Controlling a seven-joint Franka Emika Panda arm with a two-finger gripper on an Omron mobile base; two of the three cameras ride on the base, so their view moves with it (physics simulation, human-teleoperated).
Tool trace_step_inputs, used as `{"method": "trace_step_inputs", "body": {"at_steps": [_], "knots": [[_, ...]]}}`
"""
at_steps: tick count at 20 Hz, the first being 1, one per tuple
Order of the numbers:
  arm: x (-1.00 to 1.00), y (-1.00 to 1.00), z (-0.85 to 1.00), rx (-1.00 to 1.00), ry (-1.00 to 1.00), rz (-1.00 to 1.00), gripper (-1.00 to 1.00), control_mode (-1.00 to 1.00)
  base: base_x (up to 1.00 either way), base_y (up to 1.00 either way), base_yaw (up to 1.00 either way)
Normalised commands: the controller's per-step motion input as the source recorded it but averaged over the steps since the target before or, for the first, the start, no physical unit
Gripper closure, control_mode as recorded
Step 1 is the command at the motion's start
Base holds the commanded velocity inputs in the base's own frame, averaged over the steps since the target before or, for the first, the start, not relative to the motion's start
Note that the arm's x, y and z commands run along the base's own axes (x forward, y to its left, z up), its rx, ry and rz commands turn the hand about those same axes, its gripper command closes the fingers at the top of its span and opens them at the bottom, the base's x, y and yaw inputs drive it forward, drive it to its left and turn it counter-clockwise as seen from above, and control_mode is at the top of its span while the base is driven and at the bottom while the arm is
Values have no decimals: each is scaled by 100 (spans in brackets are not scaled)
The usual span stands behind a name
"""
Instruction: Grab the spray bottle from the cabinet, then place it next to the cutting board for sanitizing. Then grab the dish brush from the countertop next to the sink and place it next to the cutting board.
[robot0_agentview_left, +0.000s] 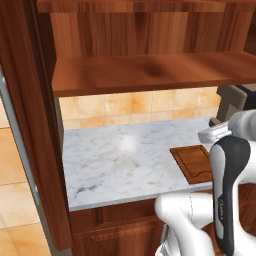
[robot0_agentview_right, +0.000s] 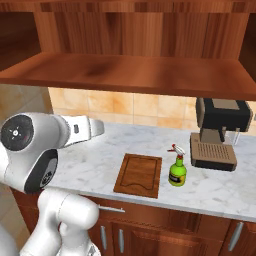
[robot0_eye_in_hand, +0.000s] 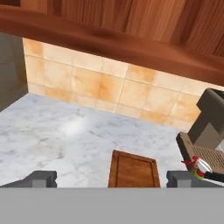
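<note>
Spray bottle (robot0_agentview_right: 177, 170) just beside cutting board (robot0_agentview_right: 138, 175), prob. apart.

Small green spray bottle (robot0_agentview_right: 177, 170) with yellow-and-black label, white trigger and red tip: upright on the white marble tabletop (robot0_agentview_right: 100, 160), just beside the right edge of the cutting board (robot0_agentview_right: 139, 174), apart from it. Flat dark brown cutting board with a groove around the rim, lying near the front edge of the tabletop. Above both, the wide plank shelf of the reddish-brown cabinet (robot0_agentview_right: 130, 72). Sink and dish brush out of sight.
</note>
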Motion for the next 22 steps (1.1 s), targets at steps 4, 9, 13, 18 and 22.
{"method": "trace_step_inputs", "body": {"at_steps": [4,9,13,18,22], "knots": [[-27,16,0,1,0,-8,-100,-100,0,0,0],[-34,3,-4,5,0,-6,-100,-100,0,0,0],[-45,0,-4,9,0,-1,-100,-100,0,0,0],[-19,0,0,3,0,0,-100,100,-80,-1,-8],[0,0,0,0,0,0,-100,100,-100,0,-13]]}}
